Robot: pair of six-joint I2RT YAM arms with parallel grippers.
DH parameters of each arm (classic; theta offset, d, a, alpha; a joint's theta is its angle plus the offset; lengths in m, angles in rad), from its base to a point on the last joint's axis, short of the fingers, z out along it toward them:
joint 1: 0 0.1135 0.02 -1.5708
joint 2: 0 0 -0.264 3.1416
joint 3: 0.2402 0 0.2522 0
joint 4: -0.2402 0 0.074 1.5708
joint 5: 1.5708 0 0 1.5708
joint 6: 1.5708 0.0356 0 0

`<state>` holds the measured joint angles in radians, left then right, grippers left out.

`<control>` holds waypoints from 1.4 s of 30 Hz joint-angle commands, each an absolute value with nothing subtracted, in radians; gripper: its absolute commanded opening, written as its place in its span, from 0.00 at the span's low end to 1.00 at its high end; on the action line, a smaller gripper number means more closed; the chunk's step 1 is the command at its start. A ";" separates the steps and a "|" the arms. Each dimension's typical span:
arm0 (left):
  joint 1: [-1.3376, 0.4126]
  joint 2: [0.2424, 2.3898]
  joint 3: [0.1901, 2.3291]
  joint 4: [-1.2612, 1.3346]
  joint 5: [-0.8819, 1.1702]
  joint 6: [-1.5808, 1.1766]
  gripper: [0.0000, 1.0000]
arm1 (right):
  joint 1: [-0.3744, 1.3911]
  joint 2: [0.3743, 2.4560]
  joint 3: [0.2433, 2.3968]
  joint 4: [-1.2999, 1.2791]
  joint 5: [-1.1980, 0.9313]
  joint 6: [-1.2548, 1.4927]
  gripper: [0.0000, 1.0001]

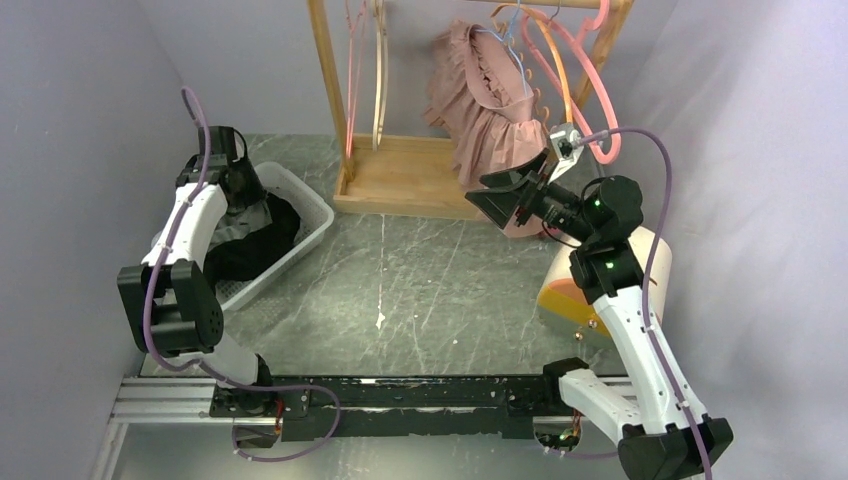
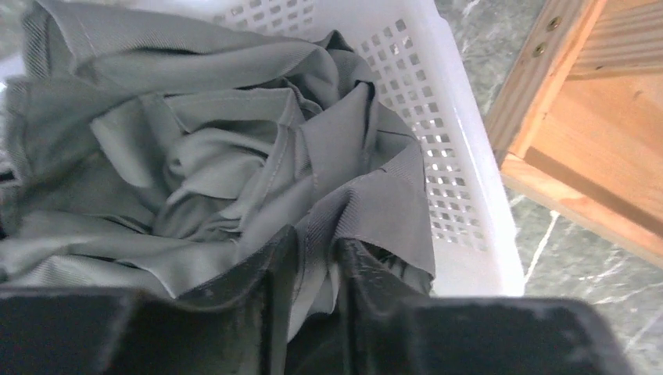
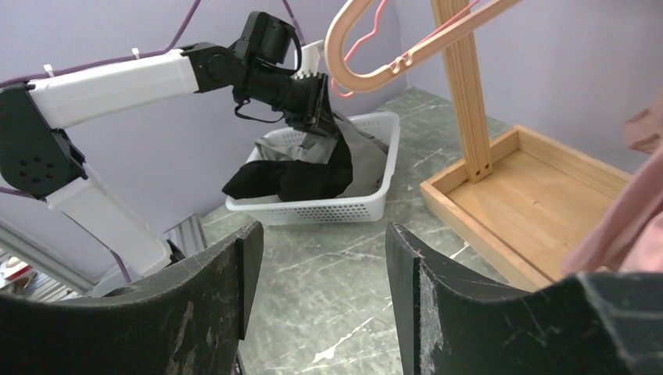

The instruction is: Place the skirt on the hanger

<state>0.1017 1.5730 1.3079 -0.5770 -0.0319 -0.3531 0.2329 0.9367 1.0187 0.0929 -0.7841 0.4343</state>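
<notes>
pinching a fold of the grey skirt [image 2: 234, 156], the left gripper [image 2: 313, 254] is seen closed on it at the bottom of its wrist view. the skirt is heaped in the white basket [image 2: 469, 156], centre left of the top view. the right gripper [image 3: 320, 234] is held partly open and empty. beyond, a pale hanger [image 3: 371, 80] is hung on the wooden rack [image 3: 461, 86] at upper right.

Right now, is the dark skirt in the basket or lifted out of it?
In the basket, crumpled: the skirt lies bunched inside the white mesh walls, and the left gripper is shut on one fold of it.
</notes>
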 commanded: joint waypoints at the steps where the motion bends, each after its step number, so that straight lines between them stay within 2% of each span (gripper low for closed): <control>1: 0.109 1.581 1.396 -0.612 -0.111 -0.293 0.17 | 0.232 0.902 1.010 0.117 -0.736 0.445 0.61; 2: 0.109 1.578 1.421 -0.613 -0.126 -0.280 0.09 | 0.232 0.899 1.008 0.123 -0.735 0.446 0.61; 3: 0.109 1.571 1.453 -0.610 -0.144 -0.266 0.07 | 0.232 0.896 1.007 0.128 -0.733 0.450 0.62; 9: 0.108 1.489 1.635 -0.537 -0.251 -0.142 0.07 | 0.232 0.888 0.987 0.152 -0.707 0.465 0.61; 17: 0.108 1.256 1.541 -0.200 -0.244 0.010 0.07 | 0.233 0.886 0.965 0.167 -0.688 0.483 0.62; 24: 0.109 1.245 1.665 -0.080 -0.234 0.050 0.07 | 0.232 0.895 0.961 0.160 -0.688 0.490 0.61; 33: 0.107 1.193 1.868 -0.206 0.014 -0.121 0.07 | 0.232 0.898 0.947 0.190 -0.686 0.554 0.62; 42: 0.108 1.123 1.971 -0.519 0.308 -0.225 0.07 | 0.233 0.879 0.949 0.114 -0.516 0.530 0.60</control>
